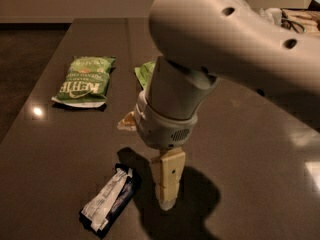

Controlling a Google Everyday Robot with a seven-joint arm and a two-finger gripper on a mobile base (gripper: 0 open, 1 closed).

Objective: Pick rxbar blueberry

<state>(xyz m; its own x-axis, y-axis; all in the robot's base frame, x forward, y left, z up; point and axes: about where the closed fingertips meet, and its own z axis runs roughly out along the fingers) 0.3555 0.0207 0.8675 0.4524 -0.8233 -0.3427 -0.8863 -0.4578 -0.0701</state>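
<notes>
The rxbar blueberry (109, 199) lies flat on the dark table near the front left, a slim dark wrapper with a crinkled white strip along it. My gripper (166, 200) hangs from the big white arm, pointing down just right of the bar, its cream fingers close above the table. It holds nothing that I can see. The bar is apart from the gripper, a short way to its left.
A green Kettle chip bag (83, 80) lies at the back left. A second green bag (145, 73) is mostly hidden behind the arm. The table's left edge (30, 104) runs diagonally. Clutter sits at the far right (295, 19).
</notes>
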